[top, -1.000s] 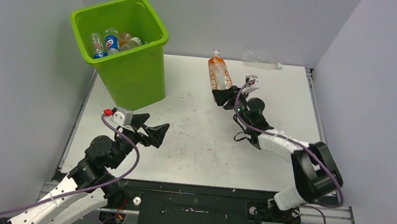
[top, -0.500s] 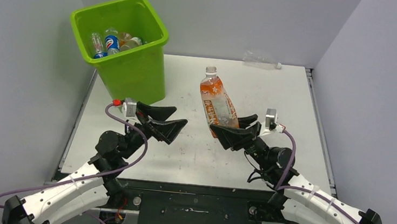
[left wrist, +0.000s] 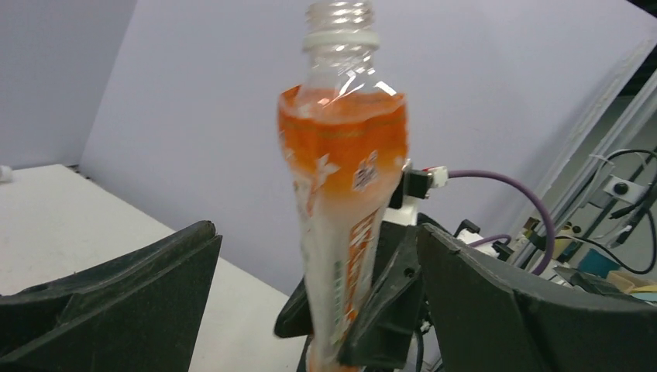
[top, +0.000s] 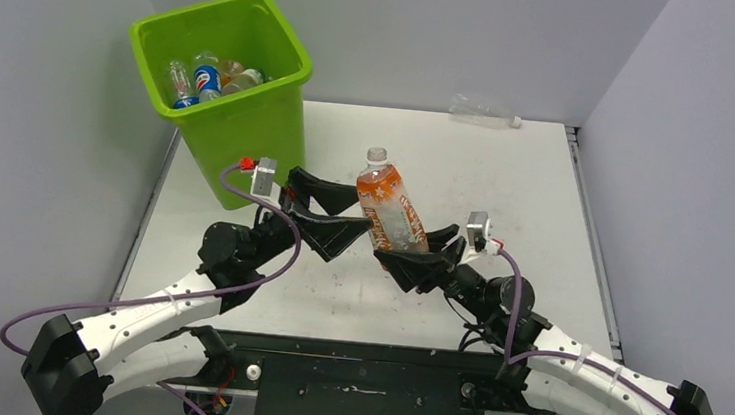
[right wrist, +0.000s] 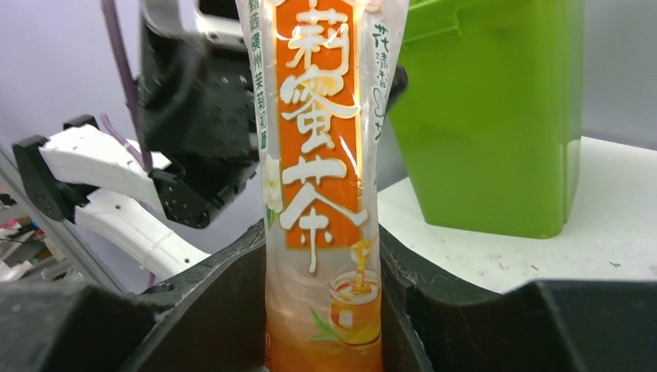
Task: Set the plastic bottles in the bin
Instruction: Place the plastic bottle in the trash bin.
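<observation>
The right gripper (top: 418, 250) is clamping its black jaws on the base of a clear plastic bottle with an orange and white label (top: 390, 210), holding it above the middle of the white table (top: 525, 191) with its clear threaded neck pointing up and leaning slightly towards the far left. The left gripper (top: 355, 212) is standing with its jaws wide apart just left of this bottle, its fingertips reaching up to the label; from its wrist camera the bottle is showing between the two black fingers (left wrist: 116, 302), though whether they are touching it cannot be told. Behind the left gripper, a tall square lime-green plastic bin (top: 249, 137) is standing at the table's far left corner. Inside it, several small plastic bottles (top: 209, 78) are lying in a heap, one showing a blue label and the others looking mostly clear. Well apart, a crumpled clear plastic bottle (top: 485, 110) is lying on its side along the table's far edge.
</observation>
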Controlling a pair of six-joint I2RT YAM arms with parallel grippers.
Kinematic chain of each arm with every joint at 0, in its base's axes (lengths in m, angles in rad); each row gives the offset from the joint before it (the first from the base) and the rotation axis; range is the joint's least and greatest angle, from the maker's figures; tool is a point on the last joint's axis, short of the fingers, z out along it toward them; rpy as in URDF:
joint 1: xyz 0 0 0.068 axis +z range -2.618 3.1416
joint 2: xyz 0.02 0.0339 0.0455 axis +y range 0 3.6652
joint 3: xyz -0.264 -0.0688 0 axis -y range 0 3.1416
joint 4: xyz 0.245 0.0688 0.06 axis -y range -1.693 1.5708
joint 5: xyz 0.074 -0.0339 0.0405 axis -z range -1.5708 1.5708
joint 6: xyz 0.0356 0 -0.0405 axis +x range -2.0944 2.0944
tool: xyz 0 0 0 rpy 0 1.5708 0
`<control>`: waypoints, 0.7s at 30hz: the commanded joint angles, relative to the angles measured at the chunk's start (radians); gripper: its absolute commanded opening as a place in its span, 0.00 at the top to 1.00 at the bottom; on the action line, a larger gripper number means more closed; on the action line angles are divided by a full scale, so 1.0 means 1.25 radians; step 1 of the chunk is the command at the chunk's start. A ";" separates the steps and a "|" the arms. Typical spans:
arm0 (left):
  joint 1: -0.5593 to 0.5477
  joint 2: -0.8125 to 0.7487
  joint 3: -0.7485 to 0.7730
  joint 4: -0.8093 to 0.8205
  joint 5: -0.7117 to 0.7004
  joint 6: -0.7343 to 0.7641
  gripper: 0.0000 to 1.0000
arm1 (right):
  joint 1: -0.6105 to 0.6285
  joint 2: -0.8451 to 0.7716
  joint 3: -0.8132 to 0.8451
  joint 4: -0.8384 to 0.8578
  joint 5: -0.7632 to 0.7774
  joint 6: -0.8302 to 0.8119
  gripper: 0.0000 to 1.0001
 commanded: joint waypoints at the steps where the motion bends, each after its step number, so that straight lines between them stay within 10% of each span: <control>1: -0.012 0.020 0.059 0.121 0.058 -0.042 0.00 | 0.018 0.017 0.032 -0.021 0.026 -0.054 0.72; 6: -0.032 0.019 0.063 0.104 0.065 -0.018 0.13 | 0.029 0.022 0.032 -0.027 0.040 -0.070 0.73; 12: -0.050 0.008 0.073 0.041 0.069 0.029 0.61 | 0.042 0.038 0.047 -0.053 0.029 -0.084 0.70; 18: -0.050 -0.031 0.084 -0.053 0.075 0.107 0.92 | 0.044 0.032 0.128 -0.229 -0.004 -0.110 0.11; 21: -0.050 -0.062 0.102 -0.143 0.084 0.171 1.00 | 0.044 0.005 0.165 -0.329 -0.004 -0.135 0.04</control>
